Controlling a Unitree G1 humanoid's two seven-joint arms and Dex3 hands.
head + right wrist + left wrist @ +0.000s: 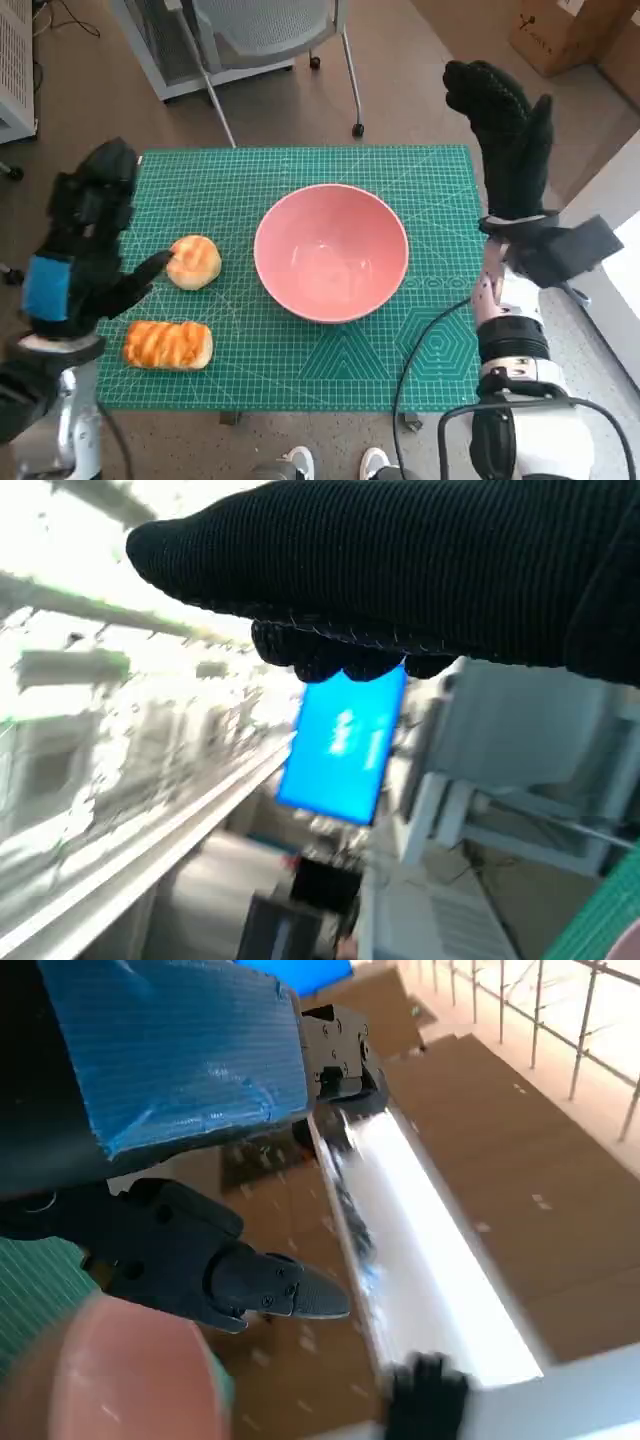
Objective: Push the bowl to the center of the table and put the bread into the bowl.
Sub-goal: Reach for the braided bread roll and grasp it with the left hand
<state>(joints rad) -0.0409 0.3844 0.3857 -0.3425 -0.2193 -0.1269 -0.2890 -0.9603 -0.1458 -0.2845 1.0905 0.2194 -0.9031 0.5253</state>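
Head view: pink bowl (pixel 331 251) sits upright on the green cutting mat (pixel 420 330) covering the desk, roughly at the mat's middle, nothing inside it. Two pieces of bread lie on the robot's left side of the bowl: a round bun (pixel 194 262) near the bowl but apart from it, and a longer striped loaf (pixel 168 344) nearer the robot, just beside the bun and not touching it.

Left robot hand (pixel 85 245) is over the mat's left edge, fingers apart and holding nothing; one fingertip reaches to the bun's side, contact uncertain. Left wrist view shows the black fingers (pixel 215 1260) spread, with a blurred pink shape and a strip of green mat at the frame corner.

Right robot hand (pixel 505 125) is raised off the desk, past the mat's far right corner, fingers extended and apart, nothing held. Right wrist view has the glove (pixel 420 570) across the top; background blurred.

Chair legs (pixel 350 70) stand on the floor beyond the desk.
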